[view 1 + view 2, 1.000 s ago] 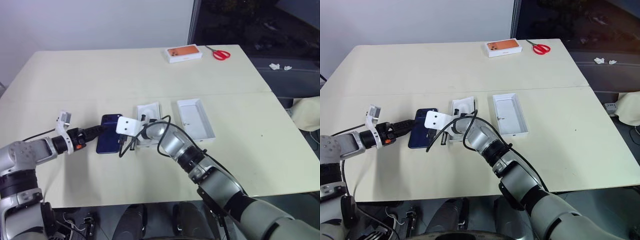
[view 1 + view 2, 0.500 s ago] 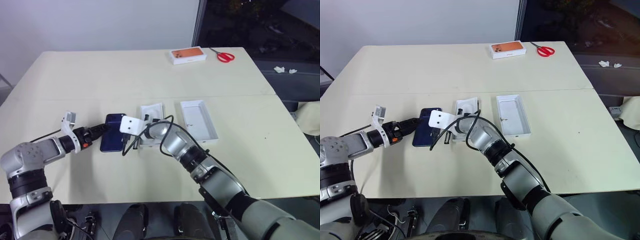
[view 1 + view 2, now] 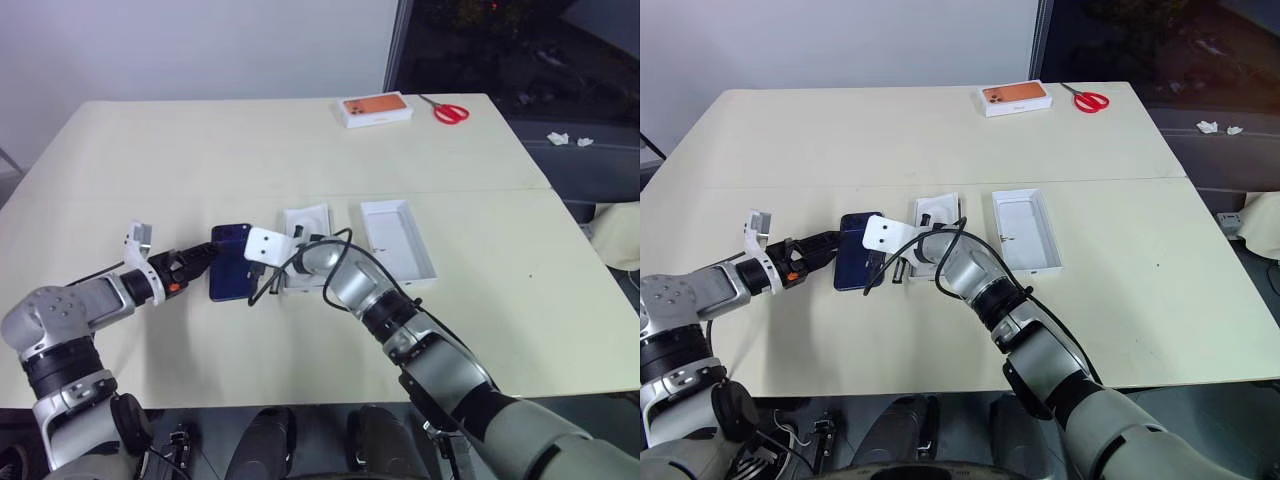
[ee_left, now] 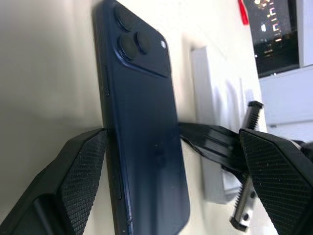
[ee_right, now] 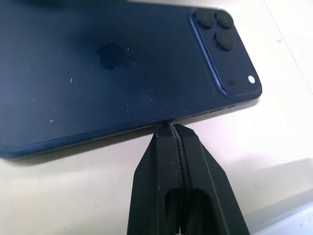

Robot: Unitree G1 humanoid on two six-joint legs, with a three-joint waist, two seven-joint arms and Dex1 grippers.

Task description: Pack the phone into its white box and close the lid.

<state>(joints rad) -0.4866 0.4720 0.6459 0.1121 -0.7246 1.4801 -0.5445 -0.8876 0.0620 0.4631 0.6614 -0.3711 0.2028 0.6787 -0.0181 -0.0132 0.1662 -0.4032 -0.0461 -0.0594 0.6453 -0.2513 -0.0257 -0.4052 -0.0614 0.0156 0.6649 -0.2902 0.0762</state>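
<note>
Phone lies back-up on counter. Left gripper spread wide, straddling it for a pickup. Right gripper, pinched together empty, noses its long edge, prob. to brace it.

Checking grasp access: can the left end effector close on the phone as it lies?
Probably yes. The left end effector is open and straddles the phone, which lies back up on the table. The shut right end effector sits at its far edge.
</note>
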